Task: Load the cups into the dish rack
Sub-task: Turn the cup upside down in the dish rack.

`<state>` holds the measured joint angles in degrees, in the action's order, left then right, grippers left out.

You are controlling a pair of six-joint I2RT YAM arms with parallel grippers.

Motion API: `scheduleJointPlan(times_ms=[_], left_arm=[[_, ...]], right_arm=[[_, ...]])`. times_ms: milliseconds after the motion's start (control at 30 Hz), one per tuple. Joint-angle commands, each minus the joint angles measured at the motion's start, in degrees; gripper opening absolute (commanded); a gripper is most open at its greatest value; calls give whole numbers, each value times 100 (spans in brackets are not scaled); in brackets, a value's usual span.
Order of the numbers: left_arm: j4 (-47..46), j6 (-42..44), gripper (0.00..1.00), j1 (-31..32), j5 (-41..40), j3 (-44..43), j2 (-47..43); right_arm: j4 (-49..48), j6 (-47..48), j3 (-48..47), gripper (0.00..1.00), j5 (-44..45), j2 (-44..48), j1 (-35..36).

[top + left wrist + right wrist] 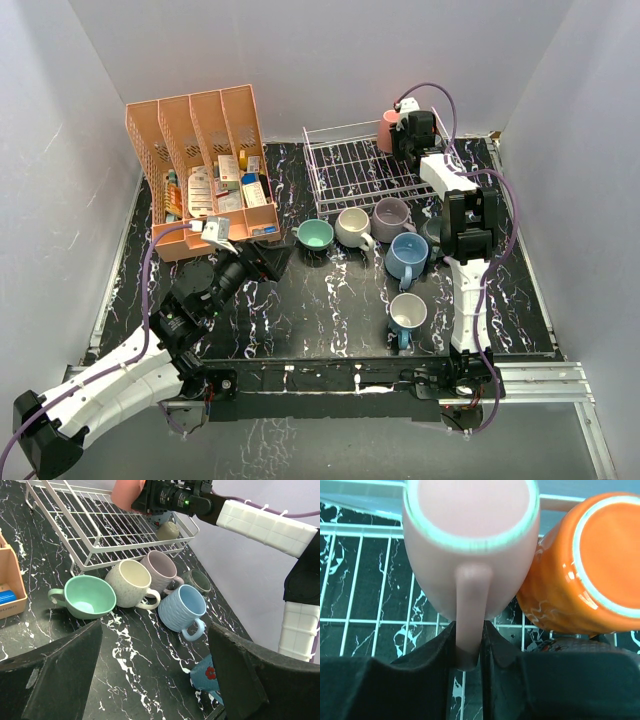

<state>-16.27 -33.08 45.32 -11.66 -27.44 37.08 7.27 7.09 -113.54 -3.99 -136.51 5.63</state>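
There, at the far right corner of the dish rack (350,165), the right claw (469,640) was clamped on the handle of the pink mug (470,545), which sat bottom-up over the wires, just beside an upturned orange mug (585,565). The left claw (155,675) hung with its fingers wide apart and nothing between them, above the marbled table (330,310), facing the teal mug (87,597), cream mug (131,582), lilac mug (160,567) and light blue mug (181,607) clustered before the rack.
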Motion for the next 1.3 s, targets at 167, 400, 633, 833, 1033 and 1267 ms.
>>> scheduleJointPlan(times_ms=[167, 400, 633, 833, 1033, 1267], left_arm=[[-127, 29, 84, -26, -50, -202, -8], [-157, 62, 84, -24, -47, -209, 1], [-142, 82, 85, -23, -48, -191, -57], [-79, 93, 85, -24, -70, -168, -145], [22, 58, 85, -23, -107, -117, -304], [30, 33, 85, -24, -122, -52, -422]], right_arm=[[-788, 123, -345, 27, 116, 174, 26], [-788, 255, -292, 27, 179, 363, 17], [-898, 543, -238, 28, 444, 546, 17], [-920, 667, -129, 33, 391, 707, -3], [-864, 654, 76, 39, 79, 1076, -9], [-603, 970, 506, 45, -1034, 1766, -9]])
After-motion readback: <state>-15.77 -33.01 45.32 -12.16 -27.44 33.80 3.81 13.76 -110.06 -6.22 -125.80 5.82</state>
